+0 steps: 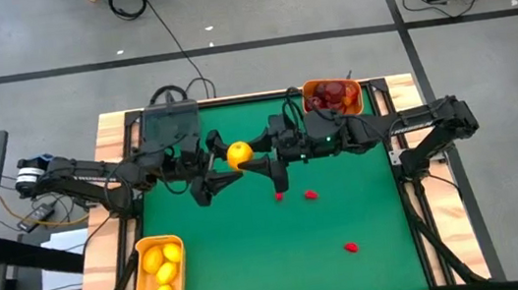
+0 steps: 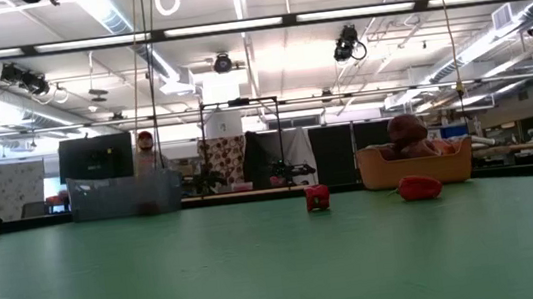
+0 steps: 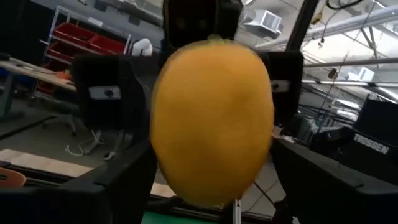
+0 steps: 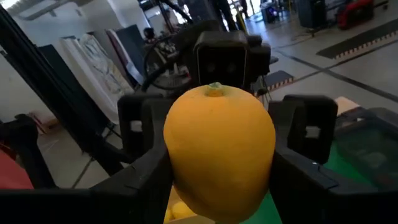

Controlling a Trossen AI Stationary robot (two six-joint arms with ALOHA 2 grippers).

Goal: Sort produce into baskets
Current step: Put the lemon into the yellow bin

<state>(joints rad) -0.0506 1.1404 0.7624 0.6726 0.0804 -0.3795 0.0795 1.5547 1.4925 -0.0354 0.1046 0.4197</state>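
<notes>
A yellow lemon (image 1: 238, 153) hangs in mid-air over the far middle of the green table (image 1: 254, 264), between my two grippers. My left gripper (image 1: 227, 167) comes at it from the left and my right gripper (image 1: 255, 161) from the right; the right is shut on it and the left is still closing. One orange bin (image 1: 159, 272) at the near left holds four lemons. Another orange bin (image 1: 332, 96) at the far right holds dark red fruits. A dark grey tray (image 1: 169, 124) stands at the far left. Three small red bits (image 1: 311, 195) lie on the table. My left gripper has the lemon (image 3: 211, 118) between its two fingers, one on each flank (image 3: 158, 168). The fingers (image 3: 124, 180) come level from the table's left. The lemon is lifted clear of the table. My right gripper has the same lemon (image 4: 217, 149) between its two fingers, one on each flank (image 4: 171, 168). The fingers (image 4: 298, 180) come level from the table's right, facing the left gripper. The lemon's stem end (image 4: 214, 87) points up.
Red bits lie just nearer than the grippers (image 1: 279, 197) and at the near right (image 1: 351, 248); two show in the low view (image 2: 317, 197) (image 2: 419, 187). The low view also shows the grey tray (image 2: 123, 194) and the far orange bin (image 2: 414, 163).
</notes>
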